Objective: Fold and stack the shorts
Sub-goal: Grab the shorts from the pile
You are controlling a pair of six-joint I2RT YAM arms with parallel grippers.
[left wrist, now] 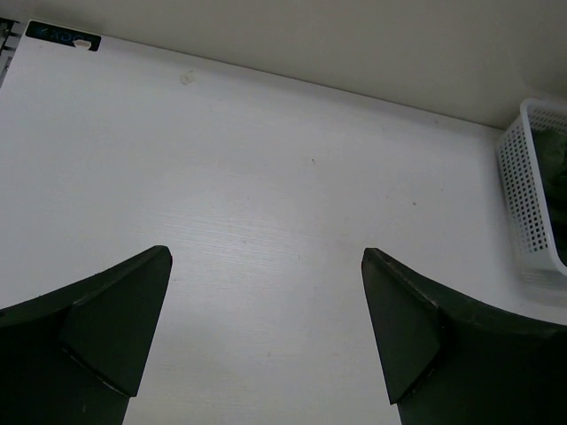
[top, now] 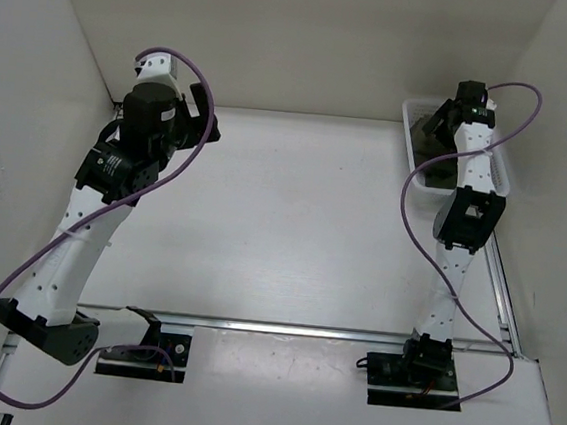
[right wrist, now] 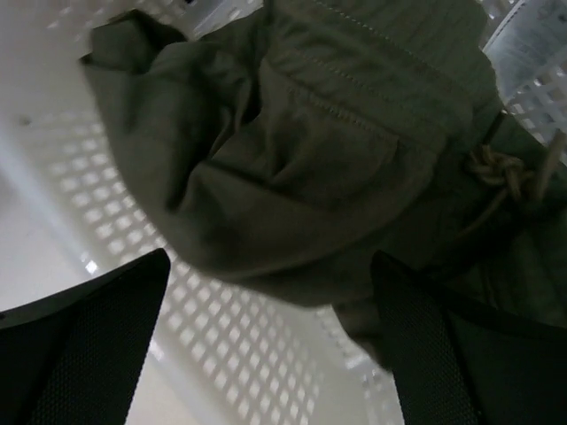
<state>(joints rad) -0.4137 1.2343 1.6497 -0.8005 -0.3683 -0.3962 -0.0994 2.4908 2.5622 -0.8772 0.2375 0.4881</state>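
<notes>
The dark olive-green shorts (right wrist: 301,150) lie crumpled in a white perforated basket (right wrist: 230,336), with a knotted drawstring (right wrist: 500,168) at the right. In the top view the shorts (top: 434,127) show as a dark patch in the basket (top: 503,178) at the far right. My right gripper (right wrist: 270,274) is open, its jaws wide apart just above the cloth, holding nothing. In the top view it (top: 452,110) hangs over the basket. My left gripper (left wrist: 266,266) is open and empty above the bare table, at the far left in the top view (top: 198,114).
The white table (top: 293,214) is walled by white panels at the back and both sides. The basket also shows at the right edge of the left wrist view (left wrist: 532,195). A metal rail (top: 283,326) runs across the near edge by the arm bases.
</notes>
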